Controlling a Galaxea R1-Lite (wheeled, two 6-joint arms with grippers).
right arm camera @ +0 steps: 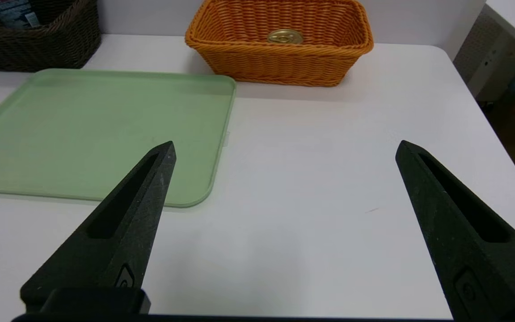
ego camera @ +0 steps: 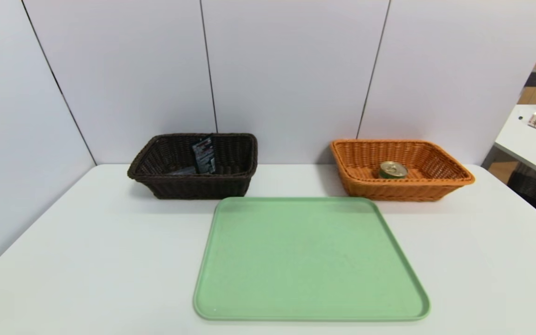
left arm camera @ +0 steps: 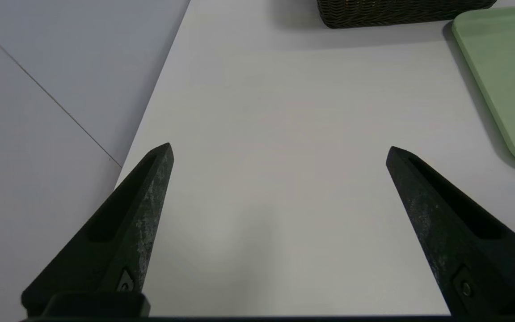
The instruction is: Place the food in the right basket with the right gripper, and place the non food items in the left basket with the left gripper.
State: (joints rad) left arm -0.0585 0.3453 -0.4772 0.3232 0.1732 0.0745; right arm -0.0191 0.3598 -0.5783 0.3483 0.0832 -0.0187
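Jaws spread wide on both sides, and nothing between either pair! In the head view, neither gripper shows over the work. Over on the left, the dark brown basket point(ego camera: 198, 187) has a black packet with pale print point(ego camera: 204, 155) leaning upright inside, and beside it lies a clear item point(ego camera: 183, 171), too small to name. Across on the right sits the orange basket point(ego camera: 398, 190), and there's the can point(ego camera: 393, 170), gold lid up, green round its side, resting inside. Between the two and nearer the robot, the green tray point(ego camera: 312, 260) lies flat and bare on the white table point(ego camera: 86, 260).

To the left wrist view now: the left gripper point(left arm camera: 280, 145) hangs above the table at the robot's left, off to the side of the tray, its jaws well apart with only bare tabletop in sight between them. Part of the dark brown basket shows farther off.

And the right wrist view: the right gripper point(right arm camera: 288, 141) is above the table toward the robot's right, its jaws just as widely parted, holding nothing. Beyond it stands the orange basket, the can's gold lid showing inside, with the tray alongside and the packet poking into sight in the dark brown basket.
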